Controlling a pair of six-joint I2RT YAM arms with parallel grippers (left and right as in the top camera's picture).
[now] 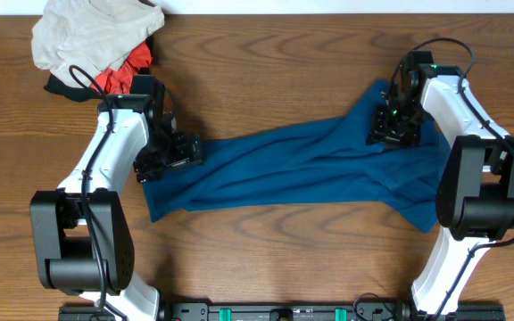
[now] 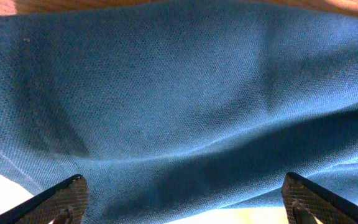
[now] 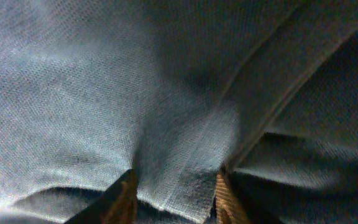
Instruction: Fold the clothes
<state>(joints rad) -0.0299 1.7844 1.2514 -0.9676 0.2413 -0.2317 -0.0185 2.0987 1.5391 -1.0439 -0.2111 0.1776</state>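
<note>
Currently, a pile of clothes (image 1: 92, 40), beige on top with red and black showing beneath, is sitting at the back left corner of the wooden table (image 1: 284, 53). Just in front of it, the left arm is reaching inward, and the left gripper (image 1: 166, 156) is hovering low over the left end of the blue garment (image 1: 302, 169). In the left wrist view its fingers (image 2: 64, 198) are standing wide apart at the lower corners of the picture, with the knitted blue cloth spreading between and beyond them; they are not pinching anything. The garment is lying across the middle of the table as a long, wrinkled band, running from the left gripper to the right side, where it is widening and bunching into folds. At that right end the right gripper (image 1: 393, 127) is pressing down on the cloth near its upper edge. In the right wrist view its fingers (image 3: 122, 200) are sitting close together and closing on a ridge of the blue fabric between them, with a seam running up and away from the fingertips.
</note>
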